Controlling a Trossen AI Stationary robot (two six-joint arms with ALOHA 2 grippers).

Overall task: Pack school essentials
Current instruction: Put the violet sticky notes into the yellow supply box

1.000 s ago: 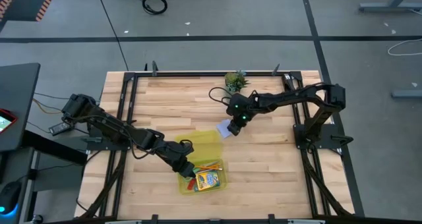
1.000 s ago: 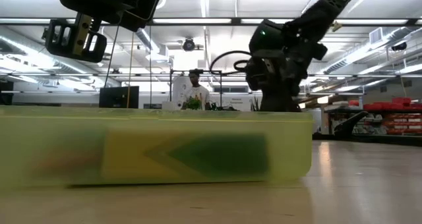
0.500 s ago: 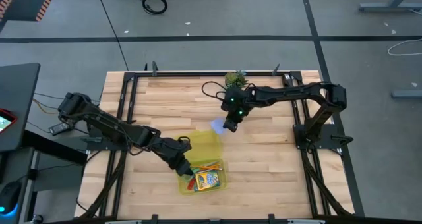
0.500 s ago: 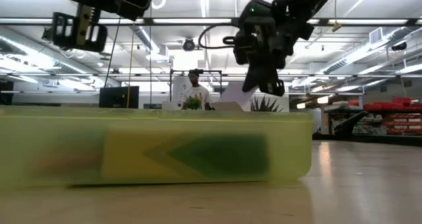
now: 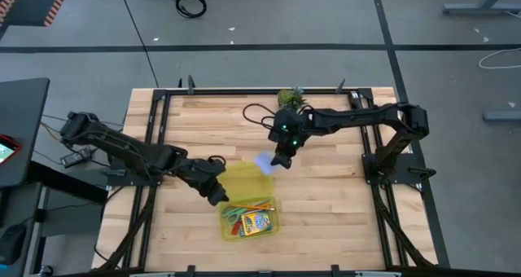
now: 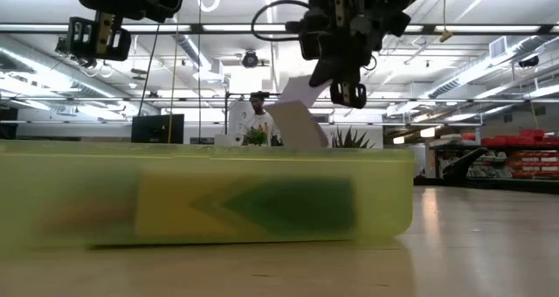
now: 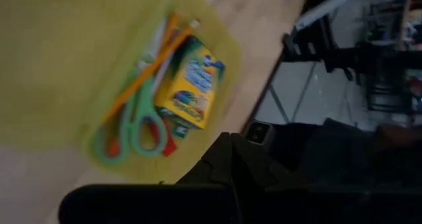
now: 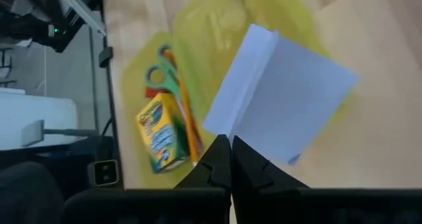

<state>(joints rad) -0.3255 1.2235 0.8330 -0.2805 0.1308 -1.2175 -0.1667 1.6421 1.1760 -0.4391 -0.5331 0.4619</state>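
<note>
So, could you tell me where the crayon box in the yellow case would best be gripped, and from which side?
Probably across its two long sides, from straight above. The crayon box lies flat in the yellow case, beside the pencils and scissors, so a top-down approach suits it; the scissors leave little room on that side.

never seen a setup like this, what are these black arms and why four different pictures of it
They are two robot arms at a wooden table, packing school supplies. One picture looks down from above, one looks level across the table top, and one comes from a camera on each wrist. The right end effector holds a pale blue note pad in the air over the yellow case. The left end effector, shut and holding nothing, is at the case's edge. Inside lie green-handled scissors, orange pencils, a crayon box and a small red block. A potted plant stands at the far edge.
</note>
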